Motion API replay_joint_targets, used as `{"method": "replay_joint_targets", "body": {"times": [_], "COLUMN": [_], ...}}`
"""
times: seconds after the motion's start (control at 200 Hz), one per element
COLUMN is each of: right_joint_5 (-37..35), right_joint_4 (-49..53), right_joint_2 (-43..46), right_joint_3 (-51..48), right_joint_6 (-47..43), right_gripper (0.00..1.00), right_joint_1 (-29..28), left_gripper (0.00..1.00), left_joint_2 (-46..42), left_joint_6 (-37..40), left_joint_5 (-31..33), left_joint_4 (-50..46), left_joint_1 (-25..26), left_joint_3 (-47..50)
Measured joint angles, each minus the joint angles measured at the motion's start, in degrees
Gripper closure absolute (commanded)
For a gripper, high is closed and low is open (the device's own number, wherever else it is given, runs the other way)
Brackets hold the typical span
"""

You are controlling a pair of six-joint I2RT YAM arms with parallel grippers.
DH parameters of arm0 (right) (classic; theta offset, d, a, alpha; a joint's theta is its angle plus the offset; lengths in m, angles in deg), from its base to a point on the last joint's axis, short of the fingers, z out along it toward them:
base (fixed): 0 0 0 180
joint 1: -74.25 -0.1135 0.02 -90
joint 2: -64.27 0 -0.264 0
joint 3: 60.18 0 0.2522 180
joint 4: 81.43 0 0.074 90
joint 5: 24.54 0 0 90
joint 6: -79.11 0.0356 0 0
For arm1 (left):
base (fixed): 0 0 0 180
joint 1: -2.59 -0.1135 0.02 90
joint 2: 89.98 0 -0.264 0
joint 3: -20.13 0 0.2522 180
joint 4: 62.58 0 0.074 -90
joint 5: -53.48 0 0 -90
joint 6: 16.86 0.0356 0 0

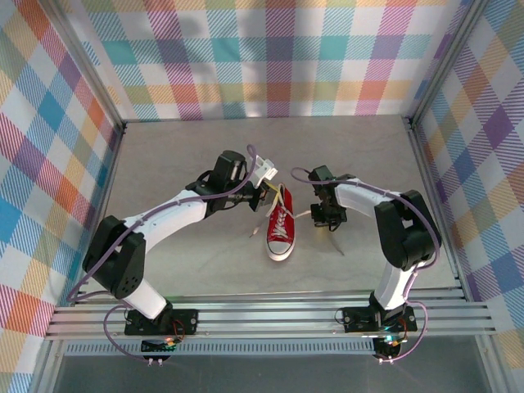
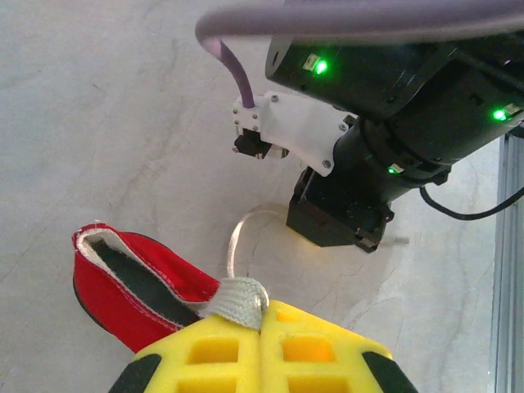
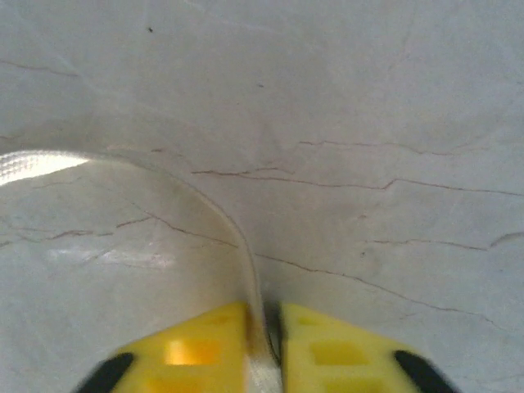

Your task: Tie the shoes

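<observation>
**1. Position.** The sneaker (image 1: 280, 233) lies near the middle of the desk (image 1: 180, 164) between the two arms. Its white toe cap (image 1: 279, 253) points toward the arm bases.

**2. Grip state.**
- The left jaws are closed on a fold of white lace (image 2: 241, 299) just above the heel collar (image 2: 123, 278).
- The right jaws are closing on a second lace strand (image 3: 37, 164), lying between the yellow fingers (image 3: 188, 352). This strand curves away low over the desk.
- The right arm (image 1: 360, 196) stands to the right of the sneaker and apart from it.

**3. Step in hand (judged).** The second lace is being gripped, ready for crossing.

**4. Procedure.**
- Hold both grips closed while pulling.
- Draw the two strands apart evenly. Nothing pins the sneaker, so a one-sided pull will probably drag or spin it.
- The left grip sits close to the shoe, so lift that strand gently to avoid tipping the heel.
- Take up the slack in the right strand before crossing, so that it clears the desk.

**5. Limits of view.**
- From above, the wrist hardware of the left arm (image 1: 172, 214) leaves the left jaws and the heel in view.
- Whether any knot is already formed cannot be told.
- The left wrist view cuts the sneaker off behind its own fingers (image 2: 221, 348).
- The right strand is blurred where it enters the jaws.
- How much free lace lies beyond either grip is not visible.
</observation>
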Motion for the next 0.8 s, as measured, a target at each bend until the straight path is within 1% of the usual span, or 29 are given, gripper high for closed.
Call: {"method": "replay_joint_targets", "body": {"times": [0.06,0.185,0.275,0.365,0.55,0.685,0.8], "right_joint_5": [0.35,0.35,0.68,2.10,6.69,11.15,17.05], "right_joint_4": [-0.09,0.15,0.87,1.33,1.29,0.04,-2.32], "right_joint_2": [0.09,0.85,2.73,3.98,2.95,0.04,-3.23], "right_joint_3": [0.07,0.31,2.40,7.67,21.66,29.18,32.11], "right_joint_6": [0.17,0.04,-0.63,-1.77,-3.80,-4.72,-4.63], "right_gripper": [1.00,1.00,1.00,1.00,1.00,1.00,1.00], "right_joint_1": [0.02,0.15,0.15,0.15,-0.52,-4.02,-7.93], "left_gripper": [1.00,1.00,1.00,1.00,1.00,1.00,1.00], "left_joint_2": [-0.55,-1.18,-1.40,-1.60,-2.80,-4.02,-5.14], "left_joint_6": [0.07,0.63,0.96,1.11,1.11,1.11,1.11], "left_joint_5": [0.00,0.04,0.22,0.63,2.12,2.84,3.65], "left_joint_4": [-0.22,-0.44,-0.44,-0.42,-0.35,-0.37,-0.13], "left_joint_1": [0.04,0.37,0.90,1.62,3.04,3.58,3.87], "left_joint_3": [0.00,0.00,0.02,0.15,1.81,3.17,4.70]}}
